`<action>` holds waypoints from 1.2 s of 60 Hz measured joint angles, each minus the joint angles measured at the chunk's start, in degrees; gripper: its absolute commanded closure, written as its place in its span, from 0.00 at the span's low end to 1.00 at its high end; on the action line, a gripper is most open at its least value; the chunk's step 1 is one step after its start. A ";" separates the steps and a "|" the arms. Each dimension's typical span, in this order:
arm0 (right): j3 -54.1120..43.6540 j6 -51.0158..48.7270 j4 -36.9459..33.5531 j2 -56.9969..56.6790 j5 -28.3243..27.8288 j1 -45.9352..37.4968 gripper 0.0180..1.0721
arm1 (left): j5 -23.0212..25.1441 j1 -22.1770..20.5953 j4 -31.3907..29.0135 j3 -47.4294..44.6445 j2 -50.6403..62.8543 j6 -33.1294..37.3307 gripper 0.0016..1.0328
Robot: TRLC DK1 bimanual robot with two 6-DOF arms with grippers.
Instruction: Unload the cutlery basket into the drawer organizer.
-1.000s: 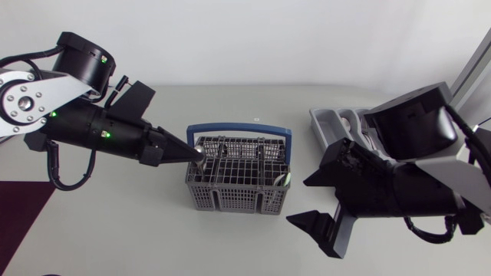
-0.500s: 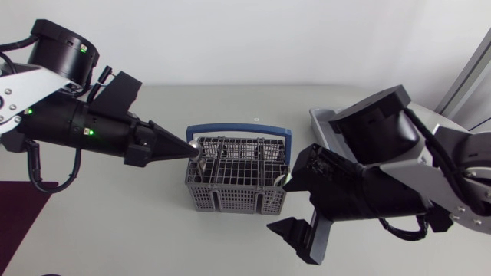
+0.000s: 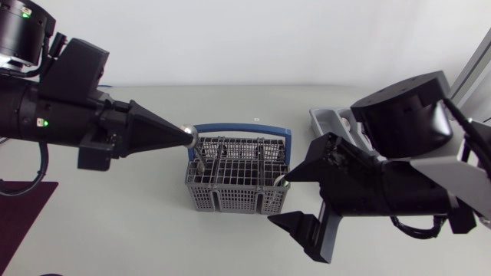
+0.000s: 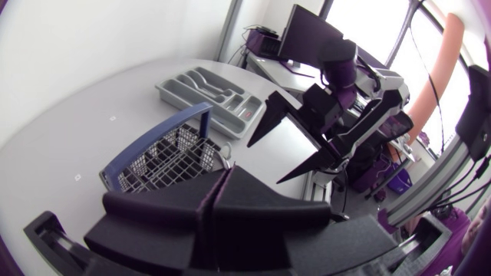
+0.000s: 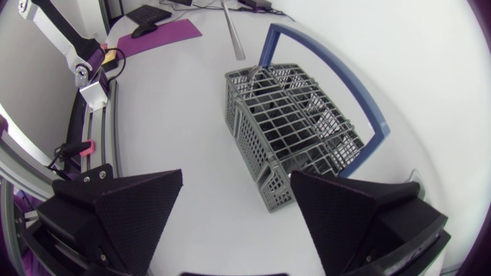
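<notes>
Your left claw clenched a metal utensil over the cutlery basket; your right claw stood spread beside it.

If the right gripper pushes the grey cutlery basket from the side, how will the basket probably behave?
The cutlery basket looks like thin plastic mesh, so it is probably light and would likely slide on the smooth table. Its blue handle stands tall, so a high push may tip it; the right gripper should push low.
</notes>
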 measured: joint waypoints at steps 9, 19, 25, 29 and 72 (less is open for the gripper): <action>-0.17 -2.10 1.36 -2.78 -1.05 0.02 0.04 | 2.73 -3.87 -2.03 0.00 -0.24 2.86 0.84; -1.57 -5.81 1.70 -6.32 -3.69 0.31 0.04 | 4.02 -8.76 -3.76 0.00 -0.11 7.02 0.84; -2.12 -7.58 1.27 -7.48 -6.71 0.37 0.04 | 4.39 -11.56 -4.98 0.00 0.61 9.44 0.84; -2.23 -9.20 -0.11 -8.13 -8.35 0.39 0.04 | 4.48 -13.70 -5.92 0.00 1.73 11.02 0.84; -1.09 -17.14 -1.33 -4.52 -23.63 -0.81 0.43 | 13.09 -17.27 -21.09 12.33 19.69 27.96 0.84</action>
